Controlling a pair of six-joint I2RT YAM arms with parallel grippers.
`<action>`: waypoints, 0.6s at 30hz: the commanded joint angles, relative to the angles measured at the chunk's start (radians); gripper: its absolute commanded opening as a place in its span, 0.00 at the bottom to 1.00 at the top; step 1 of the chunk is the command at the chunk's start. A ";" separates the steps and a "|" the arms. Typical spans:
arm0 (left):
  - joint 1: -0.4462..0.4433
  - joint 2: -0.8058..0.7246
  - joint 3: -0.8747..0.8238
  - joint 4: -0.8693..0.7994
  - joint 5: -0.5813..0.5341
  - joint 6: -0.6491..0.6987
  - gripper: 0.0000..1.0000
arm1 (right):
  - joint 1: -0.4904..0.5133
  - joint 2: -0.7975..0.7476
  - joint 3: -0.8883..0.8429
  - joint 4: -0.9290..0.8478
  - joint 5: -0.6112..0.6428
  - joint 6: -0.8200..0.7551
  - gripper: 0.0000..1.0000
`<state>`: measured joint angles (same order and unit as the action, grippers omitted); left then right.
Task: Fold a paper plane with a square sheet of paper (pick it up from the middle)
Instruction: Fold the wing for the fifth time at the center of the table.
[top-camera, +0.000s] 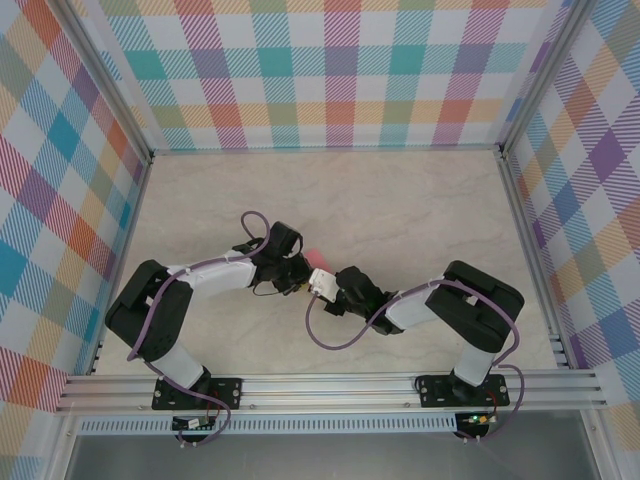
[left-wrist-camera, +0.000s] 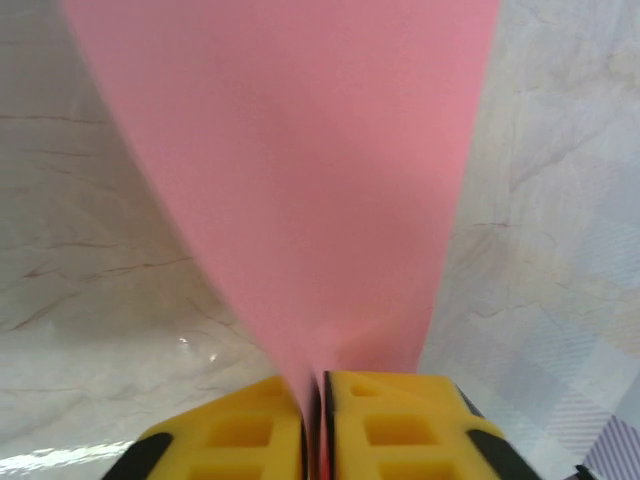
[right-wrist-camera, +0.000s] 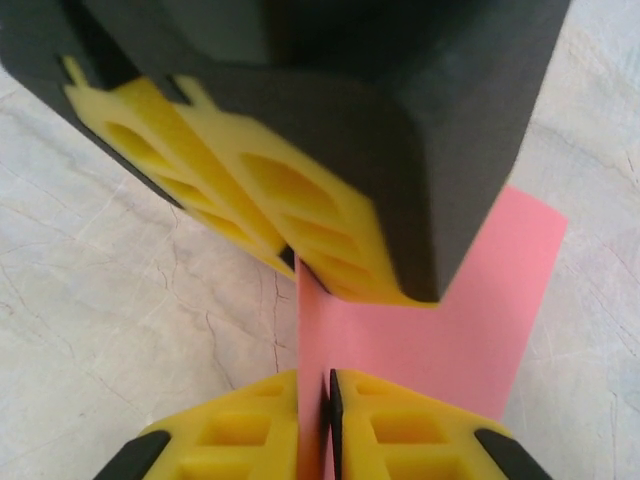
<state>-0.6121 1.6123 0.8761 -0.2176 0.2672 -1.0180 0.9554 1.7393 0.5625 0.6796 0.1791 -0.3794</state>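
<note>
The square sheet of paper (left-wrist-camera: 300, 180) is thin, smooth and matt pink. The bench (left-wrist-camera: 80, 300) is pale, marble-patterned and smooth with a faint sheen. The left tool (left-wrist-camera: 318, 410) and right tool (right-wrist-camera: 327, 400) carry matt yellow plastic fingers (right-wrist-camera: 240, 430).

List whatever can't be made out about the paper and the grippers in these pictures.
1. Right wrist view: the dark body of the left gripper covers the upper part of the paper; the right gripper hides its near edge.
2. Left wrist view: the paper runs off the top edge and is blurred, so no crease can be told.
3. Top view: both grippers cover most of the paper, so its shape and folds are unreadable.
</note>
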 joint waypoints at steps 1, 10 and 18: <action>0.031 -0.064 0.016 -0.051 -0.028 0.031 0.22 | -0.005 0.008 0.038 0.005 -0.045 0.076 0.11; 0.125 -0.213 -0.003 -0.175 -0.103 0.090 0.44 | -0.074 -0.010 0.105 -0.159 -0.207 0.291 0.05; 0.153 -0.283 -0.061 -0.149 -0.104 0.100 0.50 | -0.165 0.013 0.152 -0.215 -0.377 0.542 0.02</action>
<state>-0.4690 1.3434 0.8482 -0.3534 0.1703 -0.9405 0.8112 1.7393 0.6838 0.5011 -0.0906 0.0257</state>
